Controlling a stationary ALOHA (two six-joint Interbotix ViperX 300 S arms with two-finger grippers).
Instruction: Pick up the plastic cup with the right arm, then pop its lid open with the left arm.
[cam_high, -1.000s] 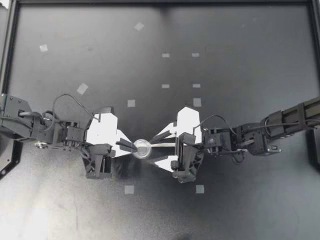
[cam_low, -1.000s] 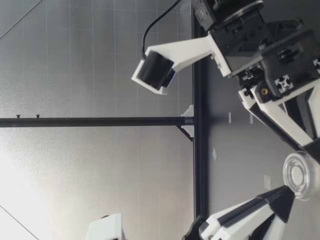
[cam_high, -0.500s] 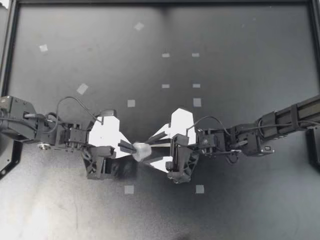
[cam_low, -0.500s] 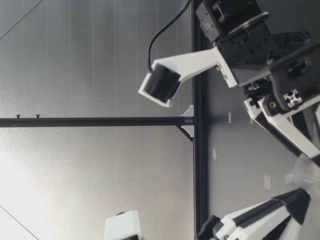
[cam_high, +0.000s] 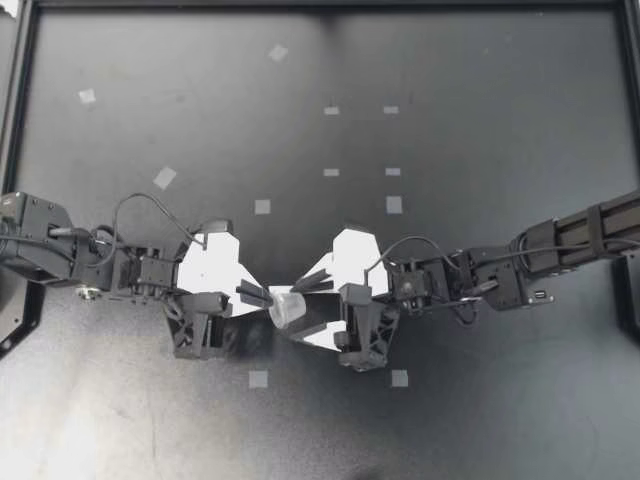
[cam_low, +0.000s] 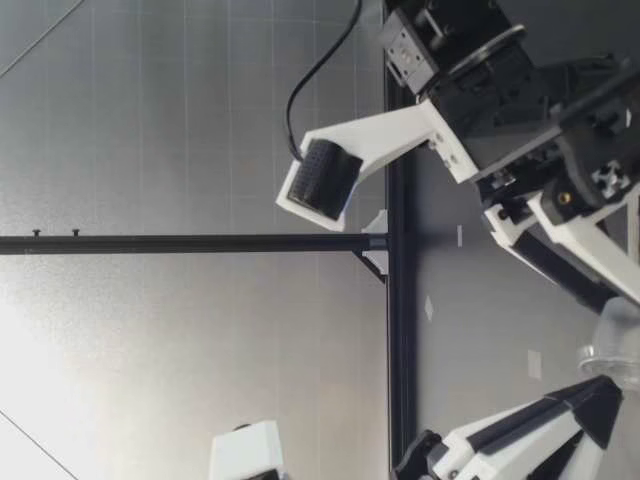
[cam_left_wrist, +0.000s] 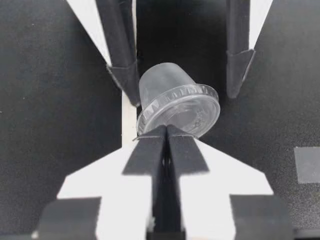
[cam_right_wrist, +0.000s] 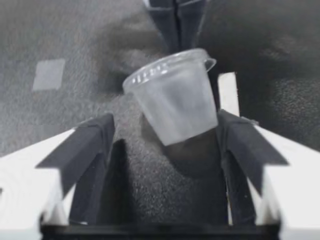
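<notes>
Top view, item: small clear cup (cam_high: 287, 309) with a lid on, tipped over above the dark worktop (cam_high: 470, 110), near its middle and between the two claws.
Long axis: runs from one claw toward the other, tilted. The lidded mouth faces my left claw (cam_high: 262, 296) and the narrow base points at my right claw (cam_high: 302, 308).
Left claw: fingers pressed together and pinching the edge of the lid's rim. In the left wrist view the cup (cam_left_wrist: 175, 100) juts straight ahead of the fingertips.
Right claw: fingers spread wide with the cup's base end between them. In the left wrist view one finger sits against the cup's wall and the other stands clear of it.
Right wrist view: cup (cam_right_wrist: 175, 100) between the spread fingers, base nearer the camera. My left claw (cam_right_wrist: 177, 35) is beyond the rim.
Contact with worktop: none.
Nearby: pale tape square (cam_high: 259, 379), well apart from the cup.
</notes>
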